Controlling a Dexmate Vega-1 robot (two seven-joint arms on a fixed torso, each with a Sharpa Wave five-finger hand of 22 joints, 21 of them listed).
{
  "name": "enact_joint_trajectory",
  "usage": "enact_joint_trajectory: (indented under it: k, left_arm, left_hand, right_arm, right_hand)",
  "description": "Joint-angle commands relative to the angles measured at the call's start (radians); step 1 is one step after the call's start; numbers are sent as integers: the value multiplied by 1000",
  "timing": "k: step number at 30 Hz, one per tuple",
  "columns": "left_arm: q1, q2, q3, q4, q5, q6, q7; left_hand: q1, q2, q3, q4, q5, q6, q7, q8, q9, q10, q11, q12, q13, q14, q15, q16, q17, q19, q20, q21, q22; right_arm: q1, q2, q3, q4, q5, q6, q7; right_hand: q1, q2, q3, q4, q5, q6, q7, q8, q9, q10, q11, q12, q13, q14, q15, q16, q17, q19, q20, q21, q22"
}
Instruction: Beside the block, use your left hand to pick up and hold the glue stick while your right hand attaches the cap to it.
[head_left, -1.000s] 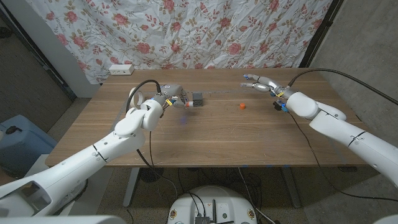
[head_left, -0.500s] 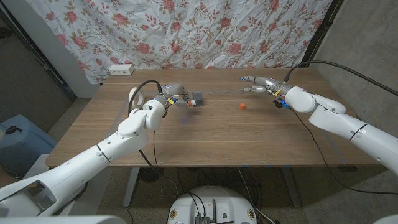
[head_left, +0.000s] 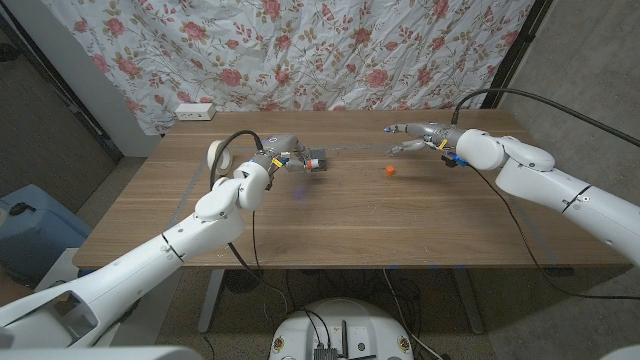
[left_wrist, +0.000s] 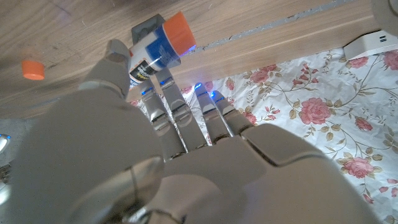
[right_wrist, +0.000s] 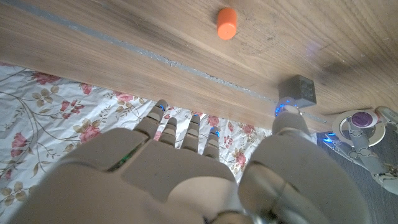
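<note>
Your left hand grips the one glue stick between thumb and fingers, right beside the single grey block at the table's far side. One orange cap lies apart on the wood. Your right hand hangs near it, fingers spread, holding nothing.

Left hand seen from behind, fingertips against the glue stick; orange end of stick faces away from palm. Grey block on the table behind the stick. Orange cap lies apart on the wooden tabletop. Floral cloth beyond.
</note>
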Motion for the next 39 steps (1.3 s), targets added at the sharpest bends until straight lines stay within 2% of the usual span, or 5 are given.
enact_joint_trajectory:
  k: [1,9,13,24,39]
  left_arm:
    - [7,-23,10,-4,-39,24,47]
    - [11,-46,10,7,-78,28,89]
    - [9,-54,13,14,-95,26,105]
    - [6,-72,26,37,-139,17,140]
    - [3,-97,32,60,-195,13,192]
  left_hand:
    - [-1,41,-2,6,4,118,30,9,14,68,-60,2,2,12,-127,2,3,3,-7,-1,2]
    - [-3,41,-4,6,4,120,31,8,15,72,-60,1,2,13,-126,1,3,2,-6,0,3]
    - [-4,42,-5,7,4,121,30,7,15,74,-60,1,2,13,-126,1,3,2,-6,-1,3]
    - [-5,44,-7,6,5,115,33,1,15,76,-60,-1,2,16,-123,2,3,1,-6,-1,3]
    - [-8,46,-10,7,5,116,34,-2,16,78,-60,-4,2,19,-121,2,3,-1,-5,-1,3]
  right_arm:
    - [68,2,-47,-1,-101,-24,126]
    - [101,19,-73,16,-158,-32,179]
    - [118,30,-87,37,-178,-26,205]
    - [156,67,-130,77,-247,-48,268]
    - [172,91,-161,120,-293,-29,275]
  right_hand:
    - [18,3,8,0,-2,1,-2,9,4,5,2,6,3,4,10,8,0,6,6,4,2]
    - [42,-10,15,2,-4,21,-8,19,6,32,3,18,7,28,11,21,-1,25,13,11,1]
    - [50,-13,18,2,-5,21,-10,20,6,38,-4,21,9,32,10,23,-1,30,13,13,1]
    - [61,-18,22,6,-6,9,-12,15,6,36,0,20,11,32,14,23,-1,30,7,11,2]
    - [86,-23,32,10,-6,48,-24,30,7,64,0,30,16,61,11,35,-1,47,13,15,2]
